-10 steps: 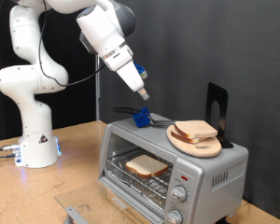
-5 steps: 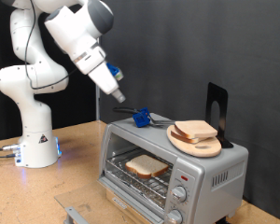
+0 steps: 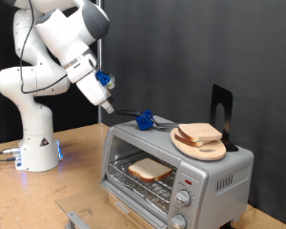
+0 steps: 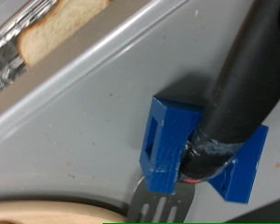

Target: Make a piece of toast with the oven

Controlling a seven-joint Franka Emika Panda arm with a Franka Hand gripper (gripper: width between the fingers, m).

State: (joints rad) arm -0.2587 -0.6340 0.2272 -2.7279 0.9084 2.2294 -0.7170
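The silver oven (image 3: 222, 170) stands at the exterior view's right, with its door down. The piece of toast (image 3: 150, 170) lies on the wire rack inside. My gripper (image 3: 107, 105) hangs in the air above and to the left of the oven's top corner. Its fingers are wide open and hold nothing. It is close to the black handle end of a blue-collared utensil (image 3: 143, 119) that lies on the oven's top. The wrist view shows that utensil (image 4: 173, 140), the oven's grey top (image 4: 84, 103) and an edge of the toast (image 4: 61, 23). The fingers do not show there.
A round wooden board (image 3: 185, 144) with two stacked bread slices (image 3: 200, 133) sits on the oven's top. A black stand (image 3: 221, 103) rises behind it. Two knobs (image 3: 184, 199) are on the oven's front. The arm's white base (image 3: 33, 143) stands on the wooden table at the left.
The arm has swung to the exterior view's left and a little down, from above the oven's middle to beyond its left corner. The toast, the board and the utensil have not moved.
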